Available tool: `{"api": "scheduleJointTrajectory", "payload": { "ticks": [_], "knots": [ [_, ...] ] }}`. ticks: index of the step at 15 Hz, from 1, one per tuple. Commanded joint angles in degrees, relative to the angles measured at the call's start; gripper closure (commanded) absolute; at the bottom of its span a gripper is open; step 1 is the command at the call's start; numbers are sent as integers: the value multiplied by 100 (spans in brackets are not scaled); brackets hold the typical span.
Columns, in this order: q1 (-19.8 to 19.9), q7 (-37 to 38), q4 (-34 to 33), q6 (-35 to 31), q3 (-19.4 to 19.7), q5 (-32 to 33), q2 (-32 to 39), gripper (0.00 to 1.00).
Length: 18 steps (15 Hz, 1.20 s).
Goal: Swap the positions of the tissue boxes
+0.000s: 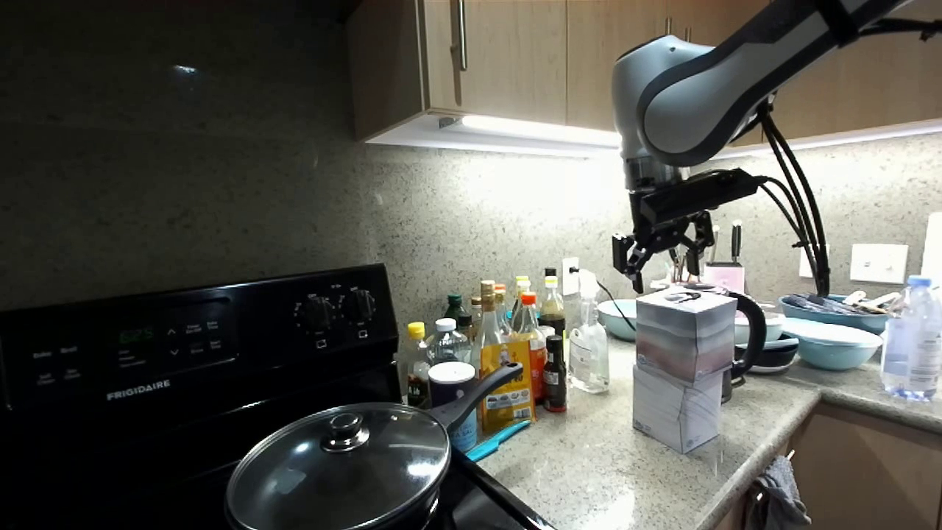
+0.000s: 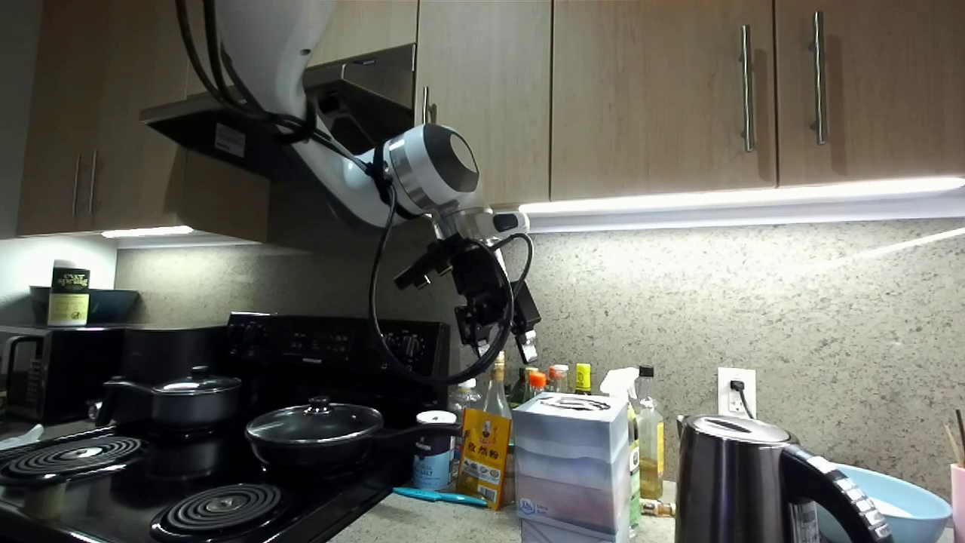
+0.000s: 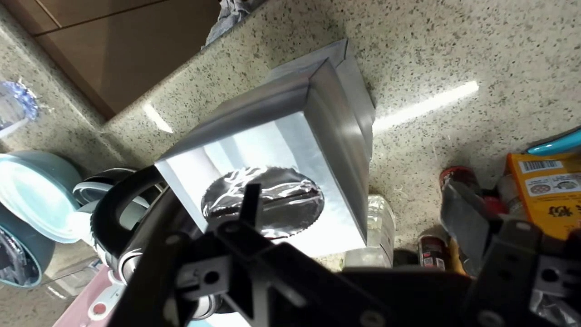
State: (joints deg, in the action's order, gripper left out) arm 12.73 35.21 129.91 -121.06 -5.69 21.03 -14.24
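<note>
The two tissue boxes are stacked on the counter. The pale grey-lavender banded box (image 1: 681, 335) sits on top of the whitish box (image 1: 673, 408), slightly turned against it. The banded box also shows in an exterior view (image 2: 569, 475), where the whitish box (image 2: 562, 532) is mostly cut off by the frame's bottom. In the wrist view the banded box's top (image 3: 272, 141) has a dark oval film, and a corner of the whitish box (image 3: 358, 91) sticks out beneath. My gripper (image 1: 664, 274) is open and empty above the stack; its fingers are spread in the wrist view (image 3: 355, 200).
A steel kettle (image 2: 727, 483) with a black handle stands close beside the stack. Several bottles (image 1: 526, 331) and a clear spray bottle (image 1: 589, 350) stand along the wall. A lidded pan (image 1: 346, 456) is on the stove. Blue bowls (image 1: 831, 342) stand farther along the counter.
</note>
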Motion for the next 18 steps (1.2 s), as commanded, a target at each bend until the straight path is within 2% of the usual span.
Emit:
{"api": "scheduleJointTrajectory", "payload": {
  "ticks": [1,3,10,12,18],
  "knots": [
    [-186,29,-26,31,173,45,8,0],
    [-149,214,-39,-148,183,349,158,0],
    [-279,-475,-338,-282,667,-8,902,0],
    [-316,-574,-434,-273,760,-47,1085,27],
    [-454,-425,-600,-237,900,50,1194,66]
  ]
}}
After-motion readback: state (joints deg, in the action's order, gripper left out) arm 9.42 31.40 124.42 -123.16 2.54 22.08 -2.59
